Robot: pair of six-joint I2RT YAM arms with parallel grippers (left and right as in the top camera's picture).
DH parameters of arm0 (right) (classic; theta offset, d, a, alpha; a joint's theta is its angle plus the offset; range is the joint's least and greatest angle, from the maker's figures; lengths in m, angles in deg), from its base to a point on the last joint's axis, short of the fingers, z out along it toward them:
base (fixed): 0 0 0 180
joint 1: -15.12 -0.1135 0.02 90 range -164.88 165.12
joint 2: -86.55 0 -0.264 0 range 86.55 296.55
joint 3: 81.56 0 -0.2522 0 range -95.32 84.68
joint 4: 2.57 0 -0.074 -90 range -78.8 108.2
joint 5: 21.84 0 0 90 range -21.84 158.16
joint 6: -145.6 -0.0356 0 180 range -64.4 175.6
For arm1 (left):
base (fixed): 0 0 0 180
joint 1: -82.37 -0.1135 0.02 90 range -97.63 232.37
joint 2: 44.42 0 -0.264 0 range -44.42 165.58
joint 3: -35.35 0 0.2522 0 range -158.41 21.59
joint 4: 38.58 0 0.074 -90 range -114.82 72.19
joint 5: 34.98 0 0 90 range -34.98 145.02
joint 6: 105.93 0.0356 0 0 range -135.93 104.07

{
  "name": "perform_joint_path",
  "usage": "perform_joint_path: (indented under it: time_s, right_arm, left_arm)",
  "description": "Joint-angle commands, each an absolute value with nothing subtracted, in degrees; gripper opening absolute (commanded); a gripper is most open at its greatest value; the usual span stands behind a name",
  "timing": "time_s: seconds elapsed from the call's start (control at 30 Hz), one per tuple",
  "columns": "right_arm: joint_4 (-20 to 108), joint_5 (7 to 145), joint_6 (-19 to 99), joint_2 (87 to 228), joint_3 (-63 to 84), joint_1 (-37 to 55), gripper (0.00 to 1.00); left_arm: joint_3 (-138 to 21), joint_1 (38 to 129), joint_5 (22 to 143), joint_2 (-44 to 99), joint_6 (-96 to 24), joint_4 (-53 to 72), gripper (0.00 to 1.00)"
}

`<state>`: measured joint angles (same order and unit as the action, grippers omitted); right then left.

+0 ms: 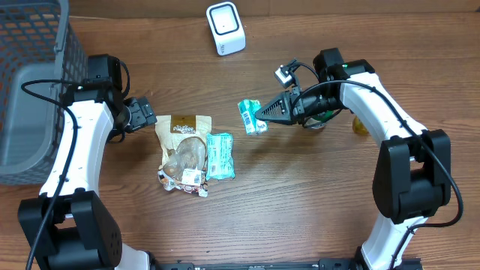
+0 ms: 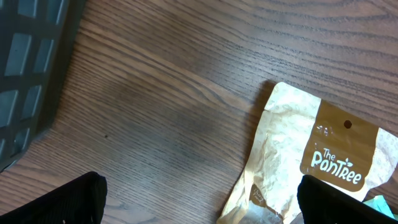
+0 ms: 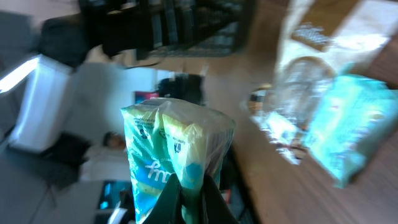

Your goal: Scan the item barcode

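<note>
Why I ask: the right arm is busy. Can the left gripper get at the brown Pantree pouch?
Probably yes: the left gripper, open, sits right beside the brown pouch with nothing between them.

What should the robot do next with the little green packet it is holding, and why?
Probably carry the teal packet over to the white scanner and turn its barcode side toward it. The right gripper is shut on the packet and holds it above the table, but it hangs well short of the scanner, so I doubt the scanner can read it from there.
</note>
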<state>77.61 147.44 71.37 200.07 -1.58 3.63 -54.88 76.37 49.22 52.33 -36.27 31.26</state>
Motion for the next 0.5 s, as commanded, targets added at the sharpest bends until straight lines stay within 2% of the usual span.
perform_joint_path:
  time_s: [0.0,0.47]
  right_arm:
    - [80.82,157.56,82.67,198.69,-2.56,4.33,0.04]
    - [82.5,157.28,83.13,198.69,-2.56,4.81,0.04]
  left_arm:
    - [-55.14,76.5,49.28,51.04,-35.0,31.26,1.0]
    - [-55.14,76.5,49.28,51.04,-35.0,31.26,1.0]
